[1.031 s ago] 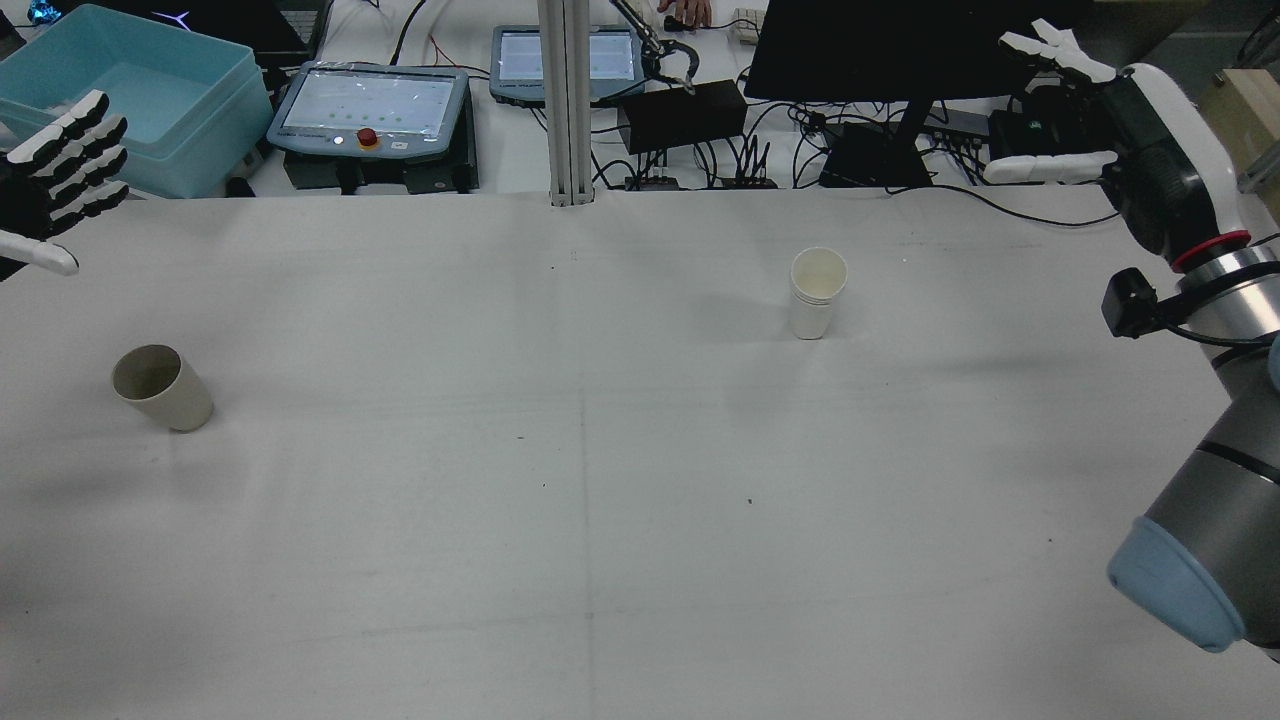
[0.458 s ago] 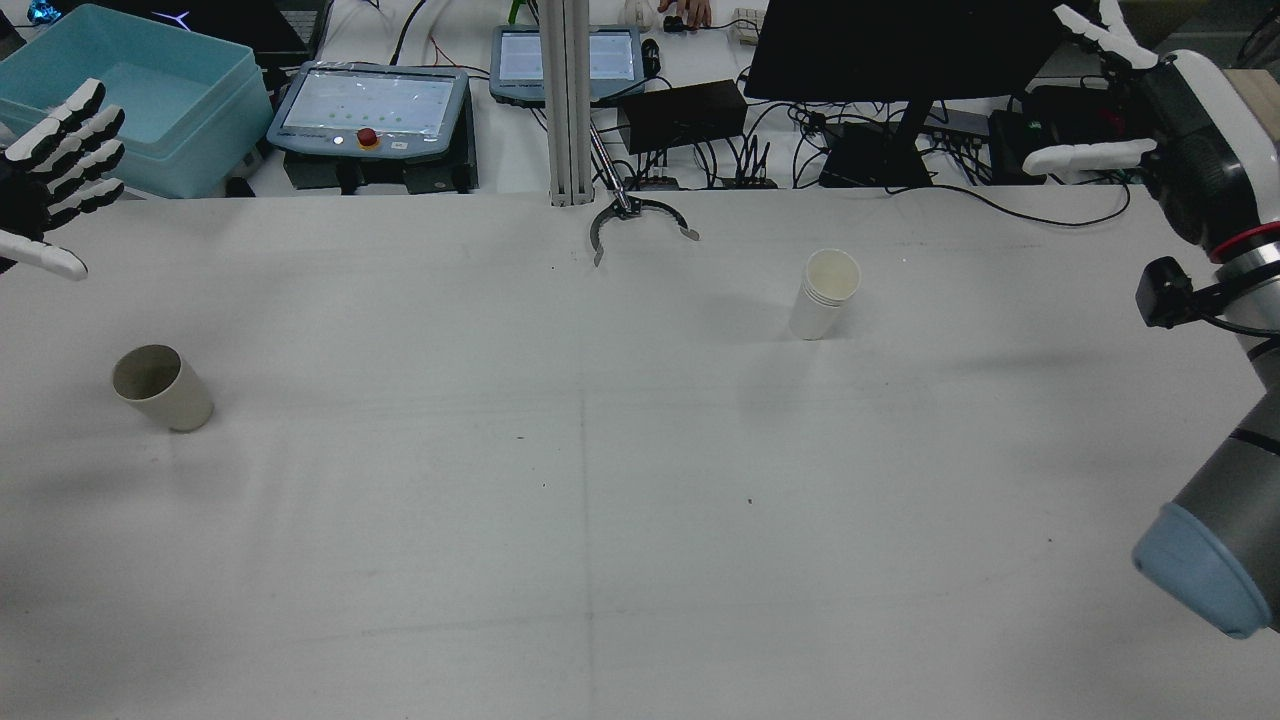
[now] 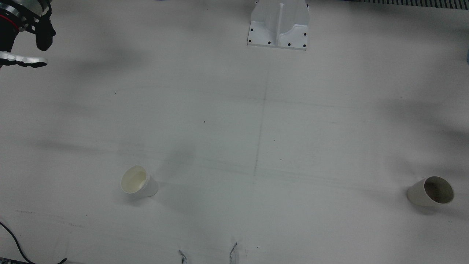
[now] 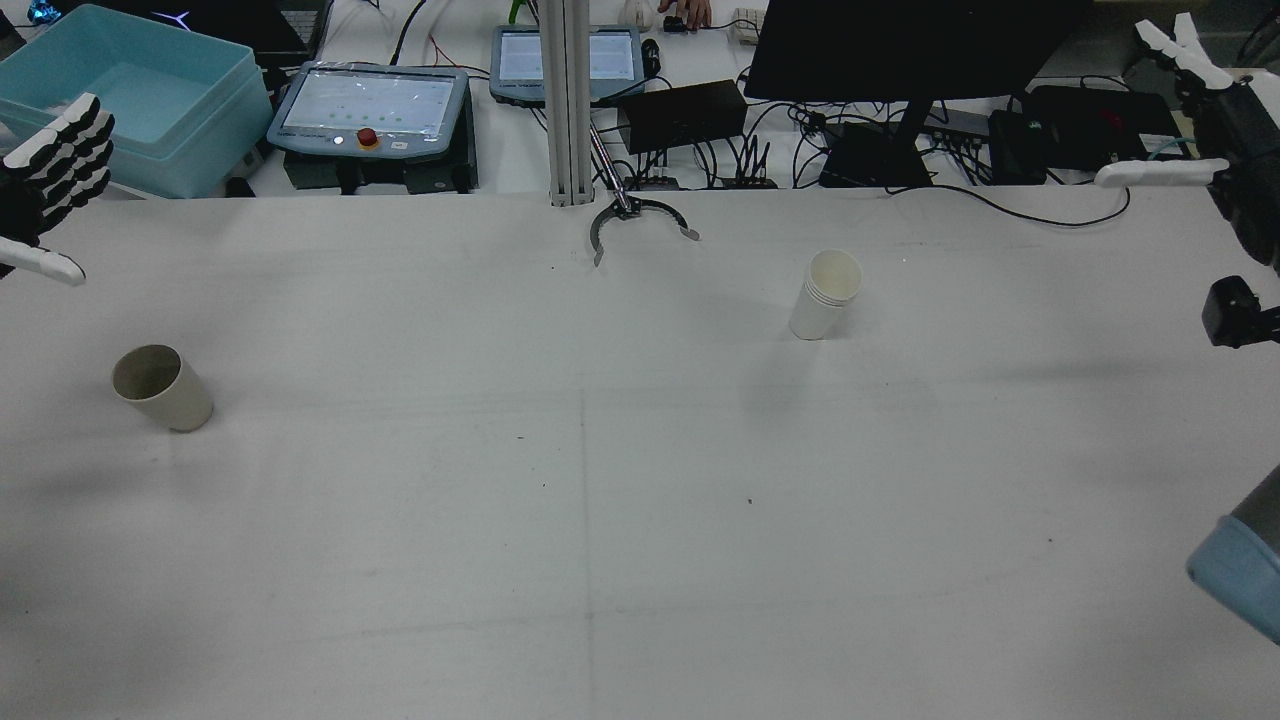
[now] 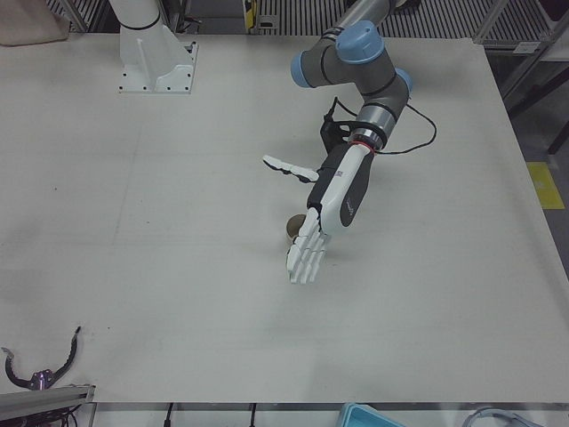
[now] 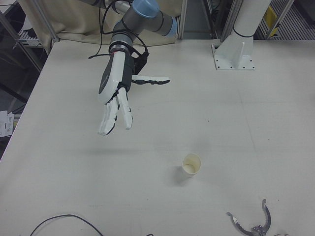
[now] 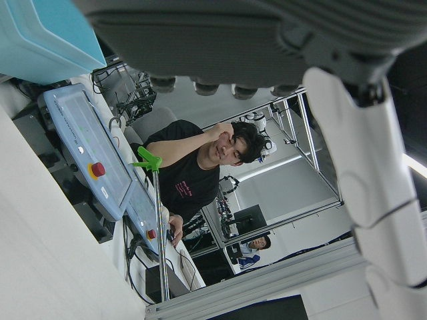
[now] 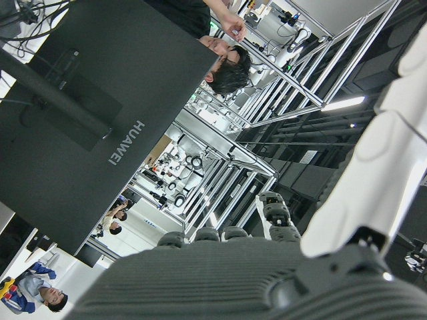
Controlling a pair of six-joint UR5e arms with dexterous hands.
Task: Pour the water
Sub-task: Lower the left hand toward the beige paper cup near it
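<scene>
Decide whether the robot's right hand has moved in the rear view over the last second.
Yes. The right hand has drawn rightward, away from the black monitor, toward that view's edge.

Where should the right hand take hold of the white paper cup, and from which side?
Grip the white paper cup around its side wall, about mid-height, coming in level from the right hand's side. It stands upright with its mouth open, so a grasp from above would probably crush the rim.

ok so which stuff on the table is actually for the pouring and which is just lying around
For the job:
- white paper cup, upright before the right arm
- beige cup, upright before the left arm
- left hand and right hand, both open, holding nothing

Lying about:
- grey metal claw of a grabber tool at the table's far edge
- teal plastic bin, two teach pendants and black monitor behind the table
</scene>
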